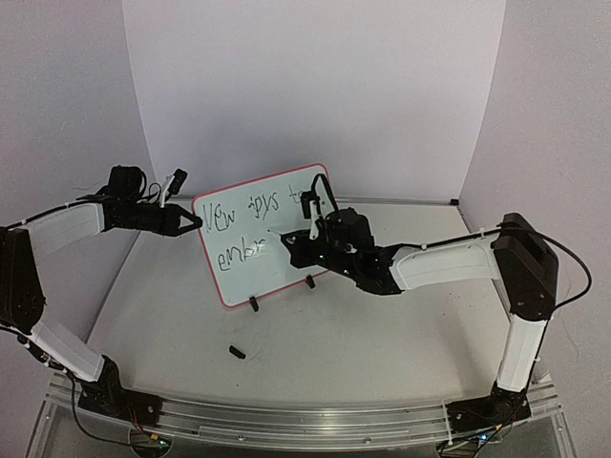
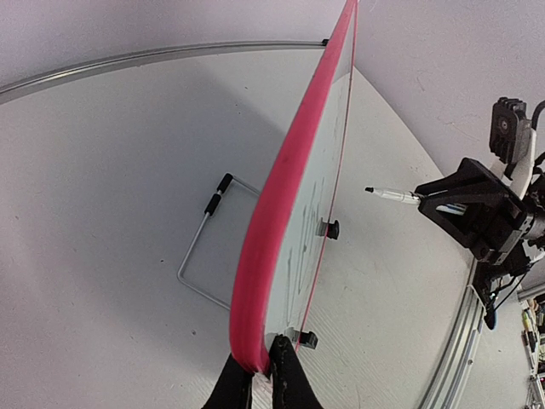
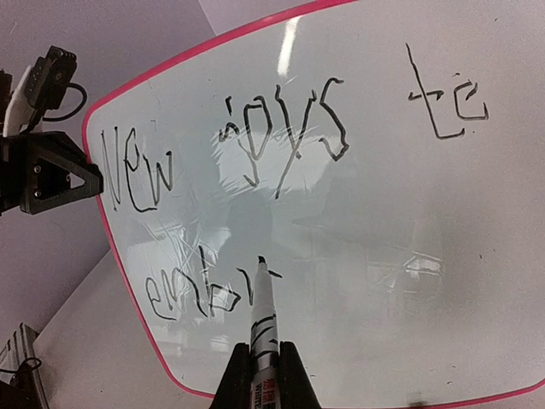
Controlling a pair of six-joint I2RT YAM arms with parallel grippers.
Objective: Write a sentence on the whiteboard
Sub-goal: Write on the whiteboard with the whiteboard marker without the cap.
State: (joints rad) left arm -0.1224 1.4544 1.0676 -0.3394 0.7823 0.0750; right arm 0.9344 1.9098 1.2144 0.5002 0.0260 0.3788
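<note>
The whiteboard (image 1: 277, 272), with a pink-red rim, stands tilted on two black feet mid-table. The sentence (image 3: 289, 136) on it reads "New joys to", with "embr" on the line below. My left gripper (image 1: 196, 226) is shut on the board's left rim; the left wrist view shows the fingertips (image 2: 289, 375) pinching the pink rim (image 2: 289, 187). My right gripper (image 3: 264, 375) is shut on a white marker (image 3: 264, 328). The marker's black tip is a little off the board (image 3: 409, 256), near the last stroke of "embr". The marker (image 1: 284, 236) points left at the board's face.
A small black marker cap (image 1: 237, 351) lies on the table in front of the board. A wire stand (image 2: 194, 243) rests on the table behind the board. The right arm (image 1: 449, 262) stretches across from the right. White backdrop walls close in the back and sides.
</note>
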